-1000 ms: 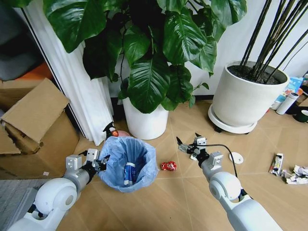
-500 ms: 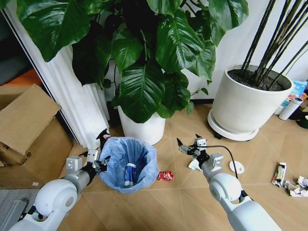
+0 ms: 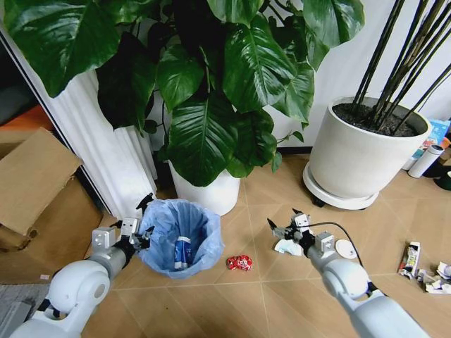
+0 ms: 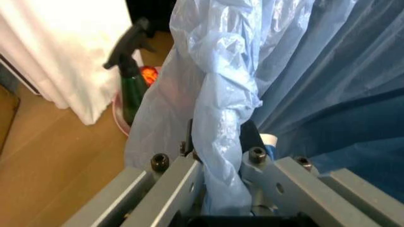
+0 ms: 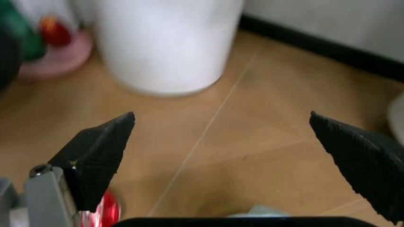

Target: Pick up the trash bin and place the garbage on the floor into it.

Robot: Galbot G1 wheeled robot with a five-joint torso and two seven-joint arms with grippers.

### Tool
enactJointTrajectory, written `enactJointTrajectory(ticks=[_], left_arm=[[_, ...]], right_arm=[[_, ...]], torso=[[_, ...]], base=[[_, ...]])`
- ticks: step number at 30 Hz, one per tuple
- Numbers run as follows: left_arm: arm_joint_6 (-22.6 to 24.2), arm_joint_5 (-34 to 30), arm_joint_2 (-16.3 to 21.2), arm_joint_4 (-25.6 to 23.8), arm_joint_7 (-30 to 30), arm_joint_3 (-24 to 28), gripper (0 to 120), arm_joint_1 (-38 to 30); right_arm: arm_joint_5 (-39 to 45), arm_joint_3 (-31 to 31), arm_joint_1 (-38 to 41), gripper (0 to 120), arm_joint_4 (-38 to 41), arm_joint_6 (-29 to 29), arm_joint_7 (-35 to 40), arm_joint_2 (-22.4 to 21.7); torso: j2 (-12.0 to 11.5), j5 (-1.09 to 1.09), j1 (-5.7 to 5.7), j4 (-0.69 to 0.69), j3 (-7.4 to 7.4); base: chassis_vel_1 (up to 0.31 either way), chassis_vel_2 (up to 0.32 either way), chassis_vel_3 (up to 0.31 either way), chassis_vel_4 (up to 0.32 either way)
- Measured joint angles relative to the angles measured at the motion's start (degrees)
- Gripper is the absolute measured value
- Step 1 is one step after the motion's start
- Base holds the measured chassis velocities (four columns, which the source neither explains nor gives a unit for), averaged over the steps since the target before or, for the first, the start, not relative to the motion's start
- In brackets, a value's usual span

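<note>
Left hand (image 3: pixel 139 233) clamped tight (arm low, extended forward), right hand (image 3: pixel 285 224) spread wide.

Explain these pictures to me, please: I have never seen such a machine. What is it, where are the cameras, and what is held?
This is a wheeled robot with two arms, each ending in a gripper. The wide picture comes from a camera on its head, looking down at the wooden floor. The other two come from cameras on its wrists.

The left gripper is shut on the rim of the trash bin, a small bin lined with a light-blue bag; the left wrist view shows its jaws pinching that bag. A small bottle already lies inside.

The right gripper holds nothing; its jaws stand wide open above a pale tissue on the floor.

More litter lies around: a red wrapper, a white disc and paper scraps at the right. Two big white plant pots stand behind.
</note>
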Motion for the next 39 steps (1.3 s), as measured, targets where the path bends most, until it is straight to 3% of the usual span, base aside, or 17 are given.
enactJointTrajectory(ticks=[5,14,21,39], left_arm=[[-0.12,-0.86,0.70,1.47,1.18,-0.93,0,-0.91],[-0.15,-1.26,0.60,1.74,1.39,-0.83,0,-1.41],[-0.15,-1.19,0.04,1.87,1.15,-0.14,0,-1.69],[-0.15,-1.22,0.11,2.94,0.93,0.45,0,-2.66]], right_arm=[[-0.78,-5.75,3.30,100,-5.08,2.72,-4.49,-2.48],[-3.80,-14.50,7.66,100,-10.92,6.03,-9.12,-1.83],[-4.79,-21.06,12.78,100,-19.51,6.86,-11.27,2.78],[-8.27,-24.17,20.33,100,-37.32,11.66,-15.47,14.50]], torso=[[0.00,0.00,0.00,0.01,0.00],[0.00,0.00,0.00,0.00,0.00],[0.00,-0.01,0.00,0.01,0.01],[0.00,-0.02,0.00,0.00,0.01]], base=[[0.000,0.000,0.000,0.000],[0.000,0.000,0.000,0.000],[0.000,0.000,0.000,0.000],[0.000,0.000,0.000,0.000]])
